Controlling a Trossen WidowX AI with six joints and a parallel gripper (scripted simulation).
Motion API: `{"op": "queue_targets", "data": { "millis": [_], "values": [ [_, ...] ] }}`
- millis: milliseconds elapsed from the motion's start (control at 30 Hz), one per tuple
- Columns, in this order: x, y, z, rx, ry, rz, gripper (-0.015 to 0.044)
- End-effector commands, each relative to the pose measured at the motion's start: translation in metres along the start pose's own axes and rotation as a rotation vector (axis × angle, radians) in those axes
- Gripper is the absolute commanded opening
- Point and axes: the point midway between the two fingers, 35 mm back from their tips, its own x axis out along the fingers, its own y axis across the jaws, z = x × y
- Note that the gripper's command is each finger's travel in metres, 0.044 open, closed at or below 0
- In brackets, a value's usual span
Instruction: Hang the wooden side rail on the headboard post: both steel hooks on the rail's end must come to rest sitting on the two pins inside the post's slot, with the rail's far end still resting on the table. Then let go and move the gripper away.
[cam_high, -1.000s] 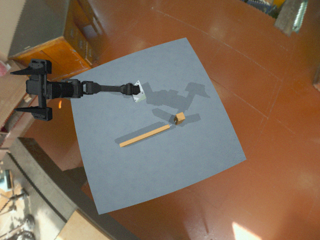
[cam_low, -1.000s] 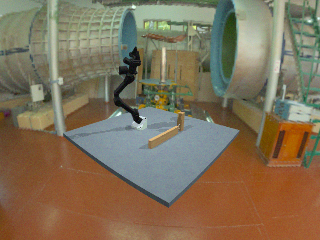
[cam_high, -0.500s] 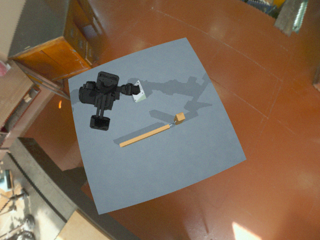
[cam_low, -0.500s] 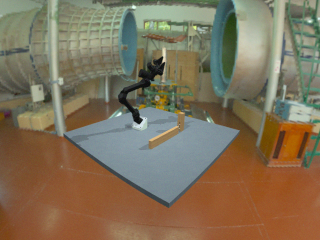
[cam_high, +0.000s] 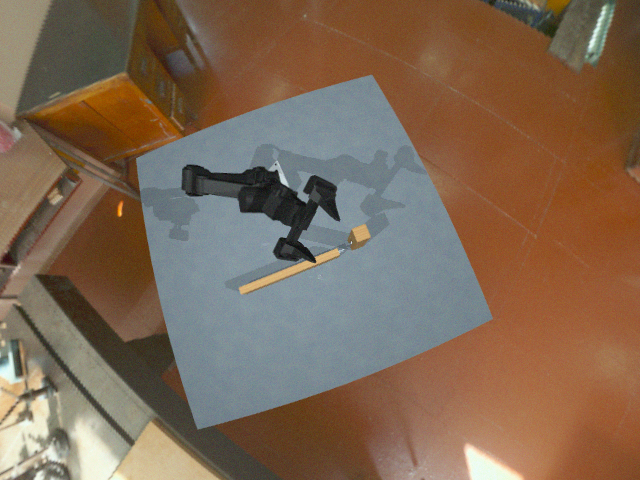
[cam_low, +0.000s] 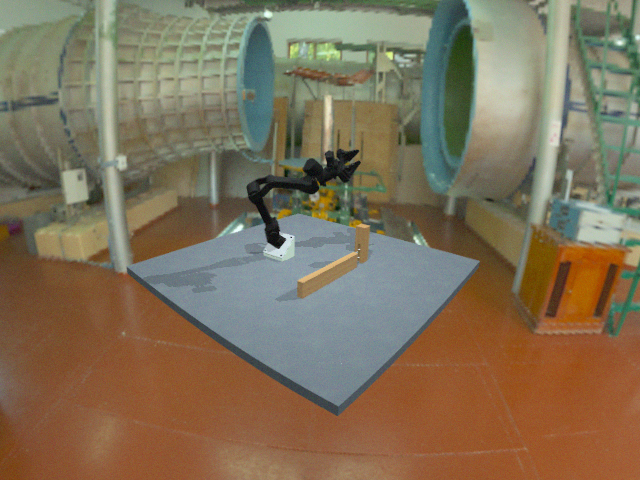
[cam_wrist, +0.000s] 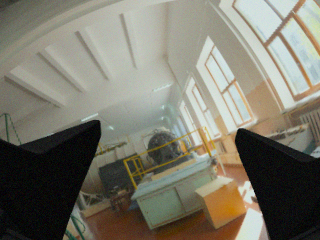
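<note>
Gripper (cam_high: 326, 241) (cam_low: 358, 159) (cam_wrist: 171, 131) up high, fingers wide apart, nothing between them. Arm (cam_high: 222, 184) (cam_low: 289, 182) raised off its white base (cam_high: 279, 172) (cam_low: 288, 251); in the exterior view the claw sits well above the post (cam_high: 360, 234) (cam_low: 362, 242). Post upright on the grey table (cam_high: 330, 330) (cam_low: 330, 330). Wooden rail (cam_high: 289, 271) (cam_low: 327, 274) on edge, far end down at the tabletop, other end just beside the post, steel bits (cam_high: 343, 250) (cam_low: 358, 253) in between. Can't tell if both hooks sit on the pins; too small. Wrist view: room only past the fingertips.
</note>
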Motion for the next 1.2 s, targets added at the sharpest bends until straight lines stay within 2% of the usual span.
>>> {"op": "queue_targets", "data": {
  "millis": [0,300,633,967,1167],
  "values": [
    [-0.014,0.000,-0.047,-0.045,0.084,-0.015,0.0440],
    [-0.072,-0.007,-0.157,-0.154,0.309,-0.038,0.0440],
    [-0.173,-0.024,-0.248,-0.290,0.582,-0.047,0.0440],
    [-0.291,-0.048,-0.288,-0.434,0.869,-0.029,0.0440],
    [-0.298,-0.050,-0.289,-0.443,0.887,-0.027,0.0440]
  ]
}}
